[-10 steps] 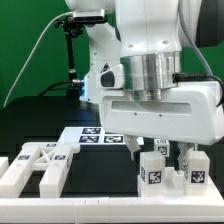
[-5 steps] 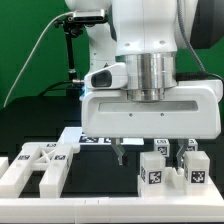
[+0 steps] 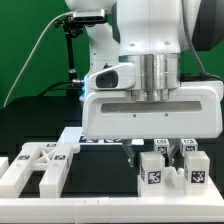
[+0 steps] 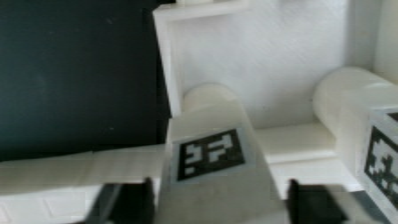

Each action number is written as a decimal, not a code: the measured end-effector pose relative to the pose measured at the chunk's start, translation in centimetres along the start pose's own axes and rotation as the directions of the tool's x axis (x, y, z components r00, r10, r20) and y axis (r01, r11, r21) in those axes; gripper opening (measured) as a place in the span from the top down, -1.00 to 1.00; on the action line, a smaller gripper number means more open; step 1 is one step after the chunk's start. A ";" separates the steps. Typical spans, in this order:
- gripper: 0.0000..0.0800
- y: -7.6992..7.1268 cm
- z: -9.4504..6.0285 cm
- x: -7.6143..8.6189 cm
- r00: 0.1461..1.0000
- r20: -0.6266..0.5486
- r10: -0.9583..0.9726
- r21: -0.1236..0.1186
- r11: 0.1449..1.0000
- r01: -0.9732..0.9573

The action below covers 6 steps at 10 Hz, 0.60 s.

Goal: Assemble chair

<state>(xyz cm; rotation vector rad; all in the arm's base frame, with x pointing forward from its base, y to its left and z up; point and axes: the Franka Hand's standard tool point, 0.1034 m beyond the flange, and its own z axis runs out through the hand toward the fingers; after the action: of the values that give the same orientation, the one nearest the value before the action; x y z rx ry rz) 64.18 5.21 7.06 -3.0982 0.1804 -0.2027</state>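
Observation:
Several white chair parts with black-and-white tags stand at the exterior view's lower right: a short post (image 3: 153, 170) and a second post (image 3: 197, 166) beside it. An X-braced chair piece (image 3: 38, 166) lies at the lower left. My gripper (image 3: 153, 151) hangs low directly over the first post. In the wrist view the tagged post (image 4: 210, 150) lies between my two dark fingers (image 4: 125, 203), with the gripper (image 4: 217, 206) open and straddling it. The second post (image 4: 365, 110) and a flat white panel (image 4: 231, 50) lie beside it.
The marker board (image 3: 92, 138) lies on the black table behind the parts. A white border frame (image 3: 100, 210) runs along the front edge. A black stand with cables (image 3: 70, 50) rises at the back against the green backdrop.
My gripper has barely moved and was already over the tagged post. The parts have not moved.

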 end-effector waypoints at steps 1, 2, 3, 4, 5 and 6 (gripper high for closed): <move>0.29 0.0 0.0 0.0 0.996 0.000 0.086 0.002 0.996 -0.086; 0.29 0.0 0.0 0.0 0.989 0.000 0.147 0.003 0.989 -0.147; 0.29 0.0 0.0 0.0 0.974 0.000 0.228 0.003 0.974 -0.228; 0.29 0.0 0.0 0.0 0.956 0.000 0.294 0.003 0.956 -0.294; 0.29 -0.1 -0.1 0.0 0.915 0.002 0.403 0.001 0.915 -0.403; 0.29 -0.2 -0.1 0.0 0.823 0.005 0.568 -0.009 0.823 -0.568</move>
<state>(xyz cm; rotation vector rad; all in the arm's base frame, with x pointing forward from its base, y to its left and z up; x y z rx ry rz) 64.16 5.41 7.18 -2.8776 1.0843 -0.1655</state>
